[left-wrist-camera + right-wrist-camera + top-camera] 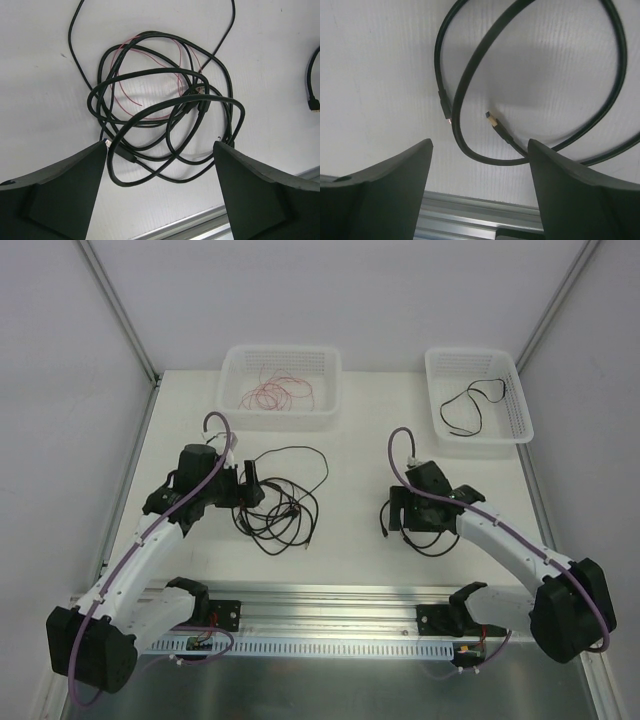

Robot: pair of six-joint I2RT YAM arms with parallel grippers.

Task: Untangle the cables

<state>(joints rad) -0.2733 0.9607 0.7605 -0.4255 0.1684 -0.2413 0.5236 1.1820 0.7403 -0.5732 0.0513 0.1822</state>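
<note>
Both pairs of jaws stand wide apart, clamped on nothing.

- Left gripper (157, 150) hangs over the left edge of the tangle (280, 505), which lies flat on the table (360, 410). It is several black loops with a pink wire (120, 90) threaded through them.
- Right gripper (480, 145) hovers well to the right of the tangle, over a separate black cable (470, 70). Its gold-tipped plug (492, 120) lies just ahead of the fingers.
- Beyond the tangle, the left basket (280, 422) holds red wires (275, 392). The right basket (490, 437), further right, holds one black cable (470, 405).

What I judge could go wrong for you:
- Close the left jaws where they hang and you likely catch two or three strands together. A lift then drags the whole knot and may tighten it.
- The pink wire is fine and woven under black loops. Pull a black strand hard and it may snag and stretch.
- The right cable crosses itself near the plug. Grab at the crossing and you lift a loop, not an end.
- The right cable's loop arches up off the table, so a descent may push it aside without catching it.
- Carry the right cable towards the tangle and a trailing end may land back in it.
</note>
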